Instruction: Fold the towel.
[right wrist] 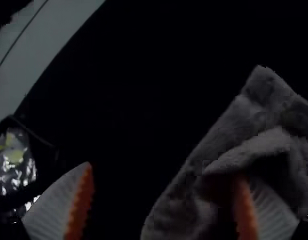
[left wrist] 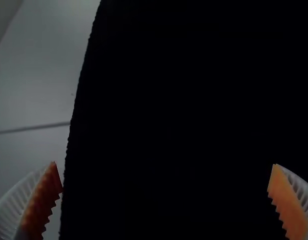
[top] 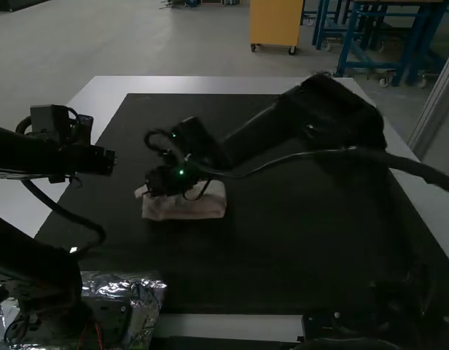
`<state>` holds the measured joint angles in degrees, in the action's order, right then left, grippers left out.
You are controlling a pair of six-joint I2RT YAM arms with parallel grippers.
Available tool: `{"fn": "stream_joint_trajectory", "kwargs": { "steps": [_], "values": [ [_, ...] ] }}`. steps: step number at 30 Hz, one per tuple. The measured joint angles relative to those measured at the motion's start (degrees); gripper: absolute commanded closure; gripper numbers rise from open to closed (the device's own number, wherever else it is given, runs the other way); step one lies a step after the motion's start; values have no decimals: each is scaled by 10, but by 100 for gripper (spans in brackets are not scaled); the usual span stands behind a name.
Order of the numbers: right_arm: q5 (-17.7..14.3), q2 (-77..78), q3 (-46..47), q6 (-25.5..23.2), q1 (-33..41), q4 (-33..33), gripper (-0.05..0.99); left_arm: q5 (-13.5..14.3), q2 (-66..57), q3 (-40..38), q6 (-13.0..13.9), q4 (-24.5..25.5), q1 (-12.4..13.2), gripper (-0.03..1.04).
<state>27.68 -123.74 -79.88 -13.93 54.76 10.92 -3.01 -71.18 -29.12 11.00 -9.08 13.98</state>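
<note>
Where towel (top: 184, 210) sits, blk mat (top: 283, 240) covers wht tbl (top: 111, 85).

Passage: bare black mat (top: 283, 255) between the towel (top: 184, 208) and the table's (top: 224, 324) near edge; second bare stretch toward the far-left corner. Obstructions: right arm (top: 268, 135) spans from the right side to the towel, cable (top: 305, 154) alongside; left arm (top: 64, 159) juts over the left edge; crumpled foil (top: 148, 288) at the near-left corner.
</note>
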Motion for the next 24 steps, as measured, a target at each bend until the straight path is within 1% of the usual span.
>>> {"fn": "stream_joint_trajectory", "kwargs": {
  "steps": [1, 2, 4, 9, 15, 21, 22, 23, 24],
  "values": [
    [0, 11, 1, 1, 1, 1, 50, 0, 0, 0, -2, 0, 0, 4],
    [0, 26, 6, 0, 1, 1, 63, 0, 0, 0, -3, 0, 0, 4],
    [0, 58, 19, 0, 1, 8, 95, 0, 0, 0, -5, 0, 0, 4],
    [2, 121, 65, -3, -11, 47, 96, 0, 0, 0, -9, 3, 0, 4],
    [5, 127, 107, -3, -29, 49, 96, 0, 0, 0, -11, 3, 0, 4],
    [13, 115, 111, -5, -25, 67, 95, 0, 0, 0, -15, 2, 0, 4],
    [14, 106, 110, -5, -24, 71, 90, 0, 0, 0, -16, 2, 0, 4],
    [15, 96, 108, -5, -24, 73, 76, 0, 0, 0, -17, 2, 0, 4],
    [16, 82, 103, -7, -23, 73, 66, 0, 0, 0, -17, 2, 0, 4]
  ]
}}
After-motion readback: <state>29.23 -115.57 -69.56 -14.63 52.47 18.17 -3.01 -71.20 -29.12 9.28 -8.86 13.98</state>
